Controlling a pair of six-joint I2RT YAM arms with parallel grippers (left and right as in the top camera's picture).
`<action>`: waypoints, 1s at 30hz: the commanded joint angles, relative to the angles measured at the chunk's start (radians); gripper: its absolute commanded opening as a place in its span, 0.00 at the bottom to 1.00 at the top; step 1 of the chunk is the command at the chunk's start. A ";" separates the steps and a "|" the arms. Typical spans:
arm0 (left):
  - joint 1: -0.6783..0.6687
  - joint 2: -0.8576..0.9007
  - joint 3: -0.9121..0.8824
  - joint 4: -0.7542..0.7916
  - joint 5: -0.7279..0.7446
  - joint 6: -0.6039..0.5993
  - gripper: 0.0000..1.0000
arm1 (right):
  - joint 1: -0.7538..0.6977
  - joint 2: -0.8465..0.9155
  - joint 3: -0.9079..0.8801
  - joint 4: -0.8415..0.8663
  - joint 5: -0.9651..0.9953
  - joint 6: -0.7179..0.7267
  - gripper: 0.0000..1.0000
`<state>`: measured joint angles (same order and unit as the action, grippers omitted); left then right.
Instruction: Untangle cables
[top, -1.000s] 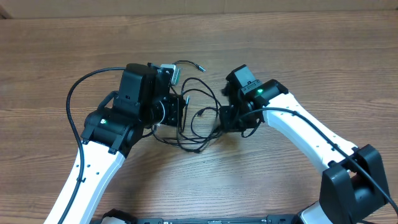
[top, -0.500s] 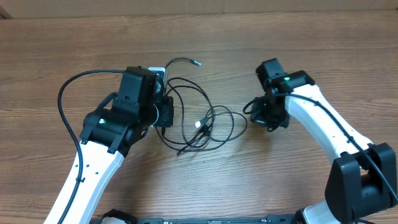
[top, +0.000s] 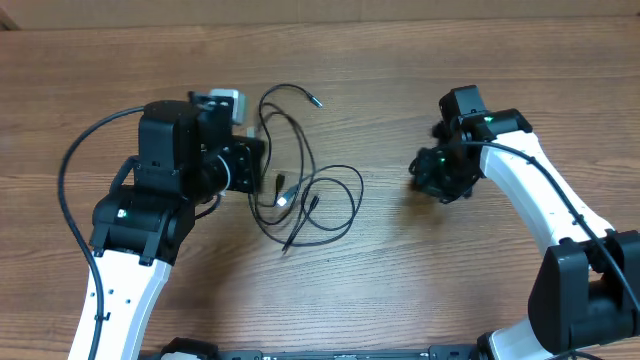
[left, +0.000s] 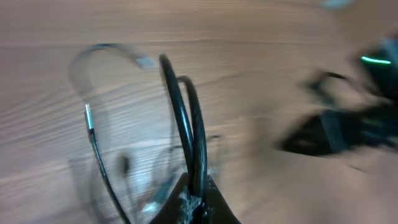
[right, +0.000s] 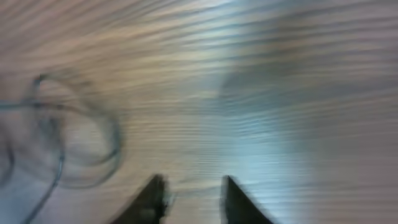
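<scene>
**Near the middle of the table, the cables are only partly pulled apart**

Near the middle of the wood table (top: 400, 290), a little toward the left edge, lie the cables (top: 300, 200). They are thin black cords.

The left gripper (top: 262, 170) is pinched tight on them. In the left wrist view, two strands of the cables (left: 189, 130) rise up from the closed tips of the left gripper (left: 196, 202).

One cord curls toward the far edge and ends in a small plug (top: 318, 102). The other cords make a big loose loop toward the near edge. Three small plug ends (top: 283, 197) lie inside that loop.

The right gripper (top: 425, 180) is well apart from the cords, nearer the right edge. Its wrist view is blurry, but its fingers (right: 152, 196) are spread open and nothing is between them.

I think the job is only part done. The cords look loose and spread out, not bunched in a tight knot, and that is good. But they cross over each other just beside the left gripper, and I cannot tell how many cords there are.

Each cord must yet be pulled free of the others. Then each one needs its own bare spot on the table.
</scene>
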<state>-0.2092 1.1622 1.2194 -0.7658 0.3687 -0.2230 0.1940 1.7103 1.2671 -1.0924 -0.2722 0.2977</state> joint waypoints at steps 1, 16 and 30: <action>0.000 -0.013 0.023 0.039 0.383 0.118 0.04 | 0.025 0.003 0.002 0.030 -0.273 -0.196 0.41; 0.002 -0.013 0.023 0.178 0.601 0.159 0.04 | 0.043 0.003 0.002 0.101 -0.201 -0.198 0.63; 0.067 -0.020 0.024 0.556 0.573 -0.028 0.04 | 0.138 0.003 0.002 -0.026 -0.169 -0.198 0.58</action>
<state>-0.1848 1.1622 1.2198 -0.2321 0.9504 -0.1898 0.3218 1.7107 1.2667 -1.1023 -0.4759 0.1070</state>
